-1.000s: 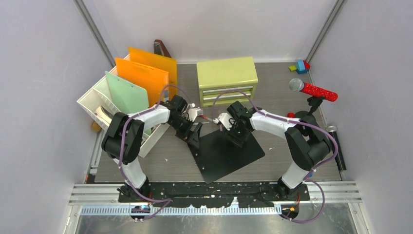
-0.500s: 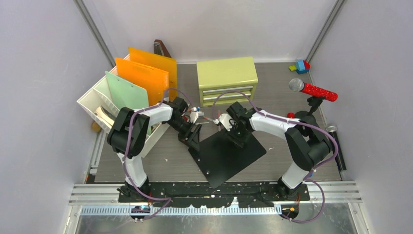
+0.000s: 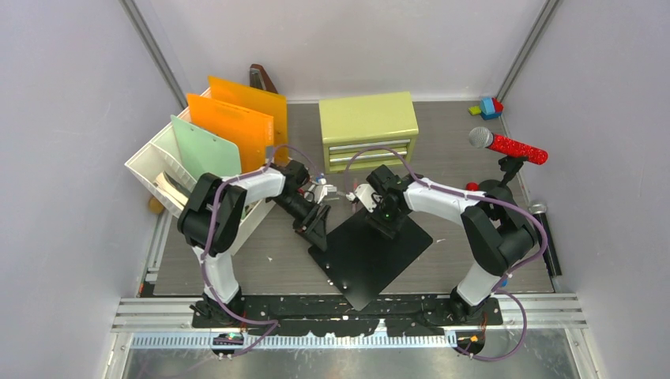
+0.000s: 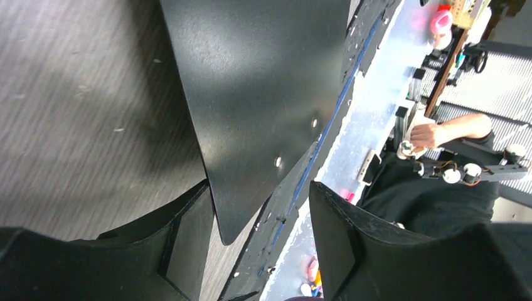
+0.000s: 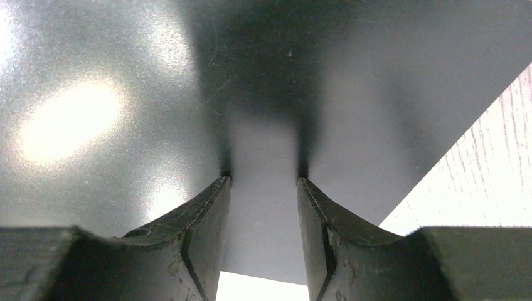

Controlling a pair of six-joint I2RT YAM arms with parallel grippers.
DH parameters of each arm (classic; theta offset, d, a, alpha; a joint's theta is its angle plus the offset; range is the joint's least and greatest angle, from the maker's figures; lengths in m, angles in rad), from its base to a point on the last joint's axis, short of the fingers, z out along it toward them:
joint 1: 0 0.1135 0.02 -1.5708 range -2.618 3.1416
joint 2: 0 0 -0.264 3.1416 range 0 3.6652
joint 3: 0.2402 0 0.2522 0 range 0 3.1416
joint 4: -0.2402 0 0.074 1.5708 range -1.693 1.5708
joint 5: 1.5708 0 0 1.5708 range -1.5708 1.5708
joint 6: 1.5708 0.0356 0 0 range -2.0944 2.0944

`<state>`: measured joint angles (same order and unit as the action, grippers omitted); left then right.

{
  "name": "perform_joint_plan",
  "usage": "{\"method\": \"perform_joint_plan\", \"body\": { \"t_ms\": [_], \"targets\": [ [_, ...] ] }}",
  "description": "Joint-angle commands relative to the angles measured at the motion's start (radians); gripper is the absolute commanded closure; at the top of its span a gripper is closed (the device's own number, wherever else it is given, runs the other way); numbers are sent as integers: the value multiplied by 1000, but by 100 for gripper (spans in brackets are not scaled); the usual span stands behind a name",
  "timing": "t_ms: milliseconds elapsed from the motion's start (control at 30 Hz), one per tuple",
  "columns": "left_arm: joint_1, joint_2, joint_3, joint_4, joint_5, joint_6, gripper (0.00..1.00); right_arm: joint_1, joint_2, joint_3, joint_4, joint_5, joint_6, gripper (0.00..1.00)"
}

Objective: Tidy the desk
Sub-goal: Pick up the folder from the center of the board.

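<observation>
Your right pincer (image 5: 263,179), half open and empty, presses the black board (image 3: 371,253) onto the surface (image 3: 237,268), apparently so your left pincer (image 4: 260,185), jaws apart, can straddle its corner unclamped.

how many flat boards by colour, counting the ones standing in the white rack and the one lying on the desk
orange boards: 2
green board: 1
black board: 1
total: 4
</observation>
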<state>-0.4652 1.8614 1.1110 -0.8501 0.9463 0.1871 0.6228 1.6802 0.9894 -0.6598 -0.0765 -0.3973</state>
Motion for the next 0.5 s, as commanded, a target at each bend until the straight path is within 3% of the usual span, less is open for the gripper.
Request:
{"method": "perform_joint_plan", "body": {
  "t_ms": [0,100,233,467],
  "targets": [
    [-66,1,30,-8,59,18,43,3,67,-37,61,29,11,52],
    [-93,1,32,-1,33,16,45,3,65,-38,61,30,10,52],
    [-103,6,33,6,16,13,57,4,63,-37,62,30,7,52],
    [-108,32,46,-1,26,18,90,4,47,-33,57,31,5,52]
  ]
}}
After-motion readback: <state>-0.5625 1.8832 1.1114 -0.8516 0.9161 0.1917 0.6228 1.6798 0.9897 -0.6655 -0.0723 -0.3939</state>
